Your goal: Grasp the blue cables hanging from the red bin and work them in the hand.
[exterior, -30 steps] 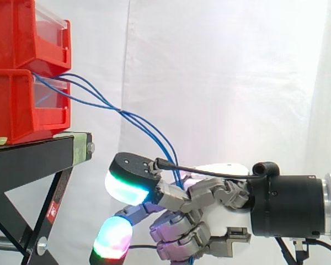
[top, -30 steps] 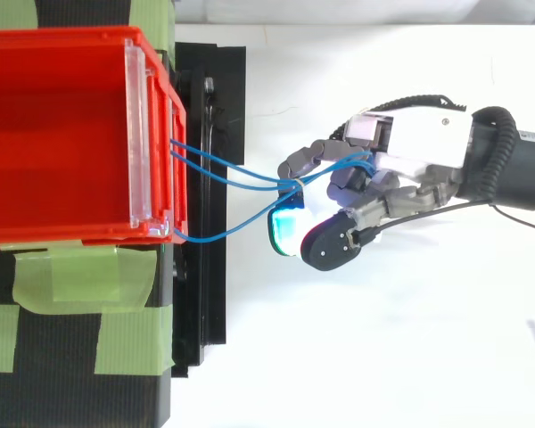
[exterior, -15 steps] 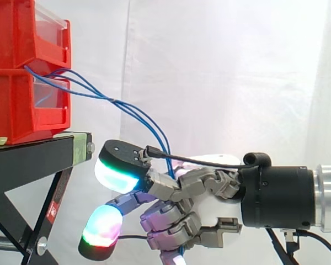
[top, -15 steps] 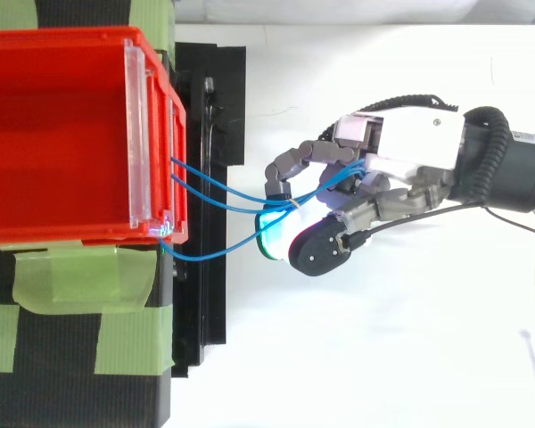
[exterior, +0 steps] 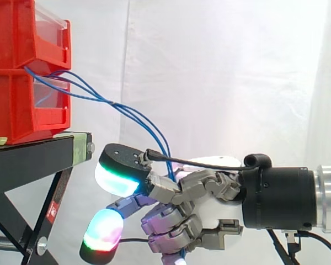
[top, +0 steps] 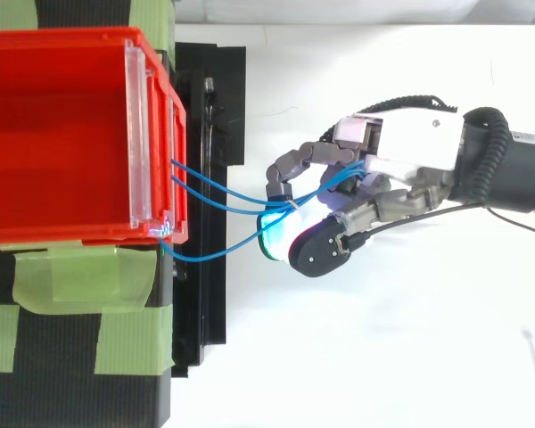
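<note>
Several blue cables from red bin, hand curled round them

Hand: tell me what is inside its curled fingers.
The blue cables from the red bin run into the hand, with its fingers curled round them. Where the cables end inside the palm is covered by the fingers.
</note>
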Motion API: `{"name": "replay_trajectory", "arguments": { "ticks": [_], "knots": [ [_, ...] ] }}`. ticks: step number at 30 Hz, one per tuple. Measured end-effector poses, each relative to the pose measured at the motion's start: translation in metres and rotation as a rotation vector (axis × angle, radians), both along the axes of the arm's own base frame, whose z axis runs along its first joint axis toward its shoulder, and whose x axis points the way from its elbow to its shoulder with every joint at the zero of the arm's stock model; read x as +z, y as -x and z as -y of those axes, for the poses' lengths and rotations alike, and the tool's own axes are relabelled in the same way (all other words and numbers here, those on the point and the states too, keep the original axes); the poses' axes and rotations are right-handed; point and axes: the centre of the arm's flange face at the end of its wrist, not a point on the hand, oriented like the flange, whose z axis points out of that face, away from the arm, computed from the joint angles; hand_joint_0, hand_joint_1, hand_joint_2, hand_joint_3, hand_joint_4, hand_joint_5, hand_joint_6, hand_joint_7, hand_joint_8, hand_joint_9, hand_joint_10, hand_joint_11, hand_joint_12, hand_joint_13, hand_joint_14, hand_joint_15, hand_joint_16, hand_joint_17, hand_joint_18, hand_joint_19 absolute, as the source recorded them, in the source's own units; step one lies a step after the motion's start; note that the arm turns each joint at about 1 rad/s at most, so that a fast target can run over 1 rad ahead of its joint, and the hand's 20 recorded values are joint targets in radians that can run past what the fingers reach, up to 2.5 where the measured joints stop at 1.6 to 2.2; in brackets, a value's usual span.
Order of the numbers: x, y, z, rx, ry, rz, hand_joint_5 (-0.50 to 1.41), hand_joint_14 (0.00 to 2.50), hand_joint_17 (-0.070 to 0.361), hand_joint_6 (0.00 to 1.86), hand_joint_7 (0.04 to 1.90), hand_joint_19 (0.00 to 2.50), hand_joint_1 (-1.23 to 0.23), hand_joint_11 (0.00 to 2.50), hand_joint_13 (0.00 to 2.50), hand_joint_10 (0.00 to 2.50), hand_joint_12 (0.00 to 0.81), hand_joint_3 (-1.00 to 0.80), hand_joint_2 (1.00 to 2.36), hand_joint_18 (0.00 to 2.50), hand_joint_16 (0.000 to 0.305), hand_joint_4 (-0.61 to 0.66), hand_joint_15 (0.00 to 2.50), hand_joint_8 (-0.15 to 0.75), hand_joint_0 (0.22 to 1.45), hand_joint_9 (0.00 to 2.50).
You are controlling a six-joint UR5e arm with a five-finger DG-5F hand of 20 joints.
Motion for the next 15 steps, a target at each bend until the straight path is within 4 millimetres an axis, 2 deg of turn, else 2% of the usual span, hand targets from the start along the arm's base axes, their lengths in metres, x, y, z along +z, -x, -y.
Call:
{"name": "replay_trajectory", "arguments": {
  "ticks": [15],
  "knots": [
    [0.0014, -0.0013, 0.0001, -0.003, 0.000, 0.004, 0.00, 2.50, 0.161, 0.71, 1.13, 0.60, -0.55, 2.50, 2.09, 2.50, 0.729, -1.00, 1.00, 2.50, 0.214, 0.30, 2.02, 0.635, 0.75, 1.83]
  ]
}}
